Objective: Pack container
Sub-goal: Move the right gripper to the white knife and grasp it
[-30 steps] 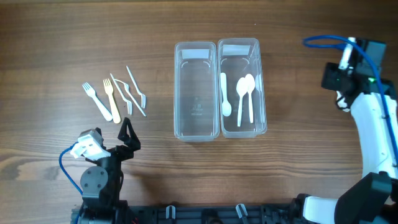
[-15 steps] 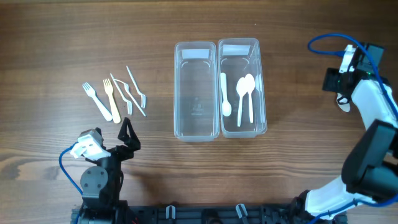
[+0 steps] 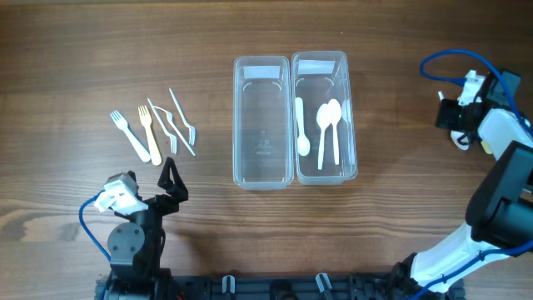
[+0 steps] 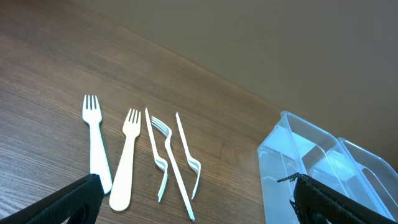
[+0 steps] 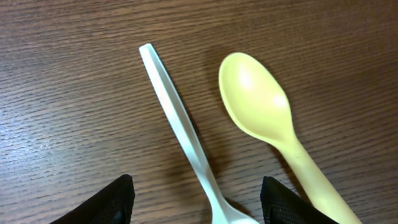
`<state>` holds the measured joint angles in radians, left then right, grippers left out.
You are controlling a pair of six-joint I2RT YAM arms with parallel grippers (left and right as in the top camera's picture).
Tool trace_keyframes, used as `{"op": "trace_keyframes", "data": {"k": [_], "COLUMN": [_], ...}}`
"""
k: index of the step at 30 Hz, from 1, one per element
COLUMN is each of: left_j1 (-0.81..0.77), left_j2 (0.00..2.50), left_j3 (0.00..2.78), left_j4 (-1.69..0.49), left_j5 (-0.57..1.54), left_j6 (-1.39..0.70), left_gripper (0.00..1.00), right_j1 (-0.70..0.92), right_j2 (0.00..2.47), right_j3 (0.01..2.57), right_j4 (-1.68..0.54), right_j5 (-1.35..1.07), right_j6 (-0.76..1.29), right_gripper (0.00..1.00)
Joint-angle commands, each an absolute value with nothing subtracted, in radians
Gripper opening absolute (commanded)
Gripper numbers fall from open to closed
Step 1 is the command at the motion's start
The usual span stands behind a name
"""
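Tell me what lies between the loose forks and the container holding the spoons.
In the overhead view, bare table and then the empty clear container lie between the forks and the spoon container.

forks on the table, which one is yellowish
The cream fork, second from left; the white fork beside it and the three thin white forks lack that tint.

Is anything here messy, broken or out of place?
Nothing is spilled or broken. The only untidy spot is the group of plastic forks left of the clear plastic containers: two thin white ones lie on their sides, seemingly overlapping.
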<state>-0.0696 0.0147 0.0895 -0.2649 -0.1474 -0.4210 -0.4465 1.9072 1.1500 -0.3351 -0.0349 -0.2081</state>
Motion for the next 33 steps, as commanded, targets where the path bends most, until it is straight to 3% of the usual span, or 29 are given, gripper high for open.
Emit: {"op": "trace_keyframes", "data": {"k": [1,22,33], "left_j1": [-0.060,-0.060,-0.060], "left_j2": [0.009,0.009,0.009], "left_j3": [0.084,0.084,0.084], "left_j4": [-0.262,-0.263,-0.262], "left_j5": [-0.139,-0.139,-0.139], "left_j6": [-0.401,-0.401,-0.401], "left_gripper": [1.00,1.00,1.00], "right_j1": [-0.456,-0.456,-0.456], "right_j2": [1.928,1.929,1.929], "right_j3": [1.150,1.102,1.102], "right_j4": [-0.335,-0.318,-0.337], "right_j5": [-0.114,-0.145,-0.320], "right_j6": [-0.220,-0.216,-0.157], "right_gripper": [0.64,0.62,0.58]}}
